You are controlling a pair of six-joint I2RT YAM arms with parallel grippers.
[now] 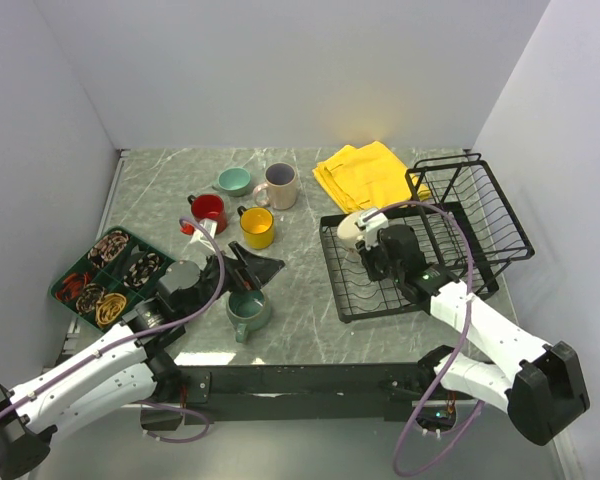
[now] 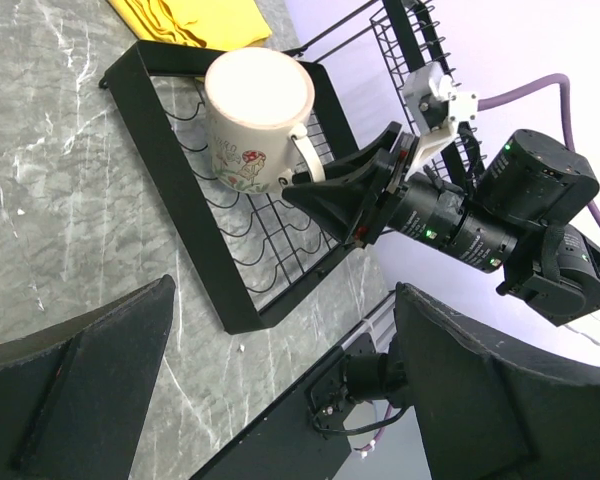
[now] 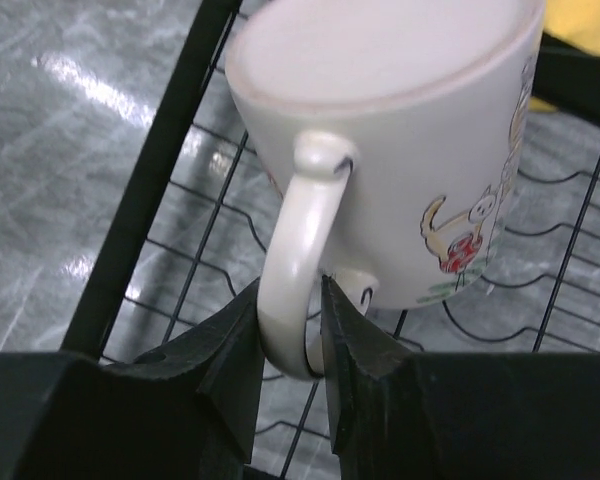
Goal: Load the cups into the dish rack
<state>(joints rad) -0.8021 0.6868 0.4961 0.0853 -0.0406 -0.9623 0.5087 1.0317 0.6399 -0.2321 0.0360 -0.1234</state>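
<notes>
Grey-teal mug (image 1: 248,312) sits on the table (image 1: 300,330) nearest the arm bases. The left gripper (image 1: 248,278) hangs just above it, fingers spread wide and holding nothing, pointing sideways toward the rack. Beyond, the right gripper (image 3: 290,335) pinches the handle of a cream mug (image 3: 400,150), held mouth-up over the left end of the rack (image 1: 332,268). Whether its base touches the wires cannot be told. Farther back, the red (image 1: 209,211), yellow (image 1: 257,227), beige-pink (image 1: 278,185) and teal (image 1: 234,180) cups stand on the table, well apart from the rack.
</notes>
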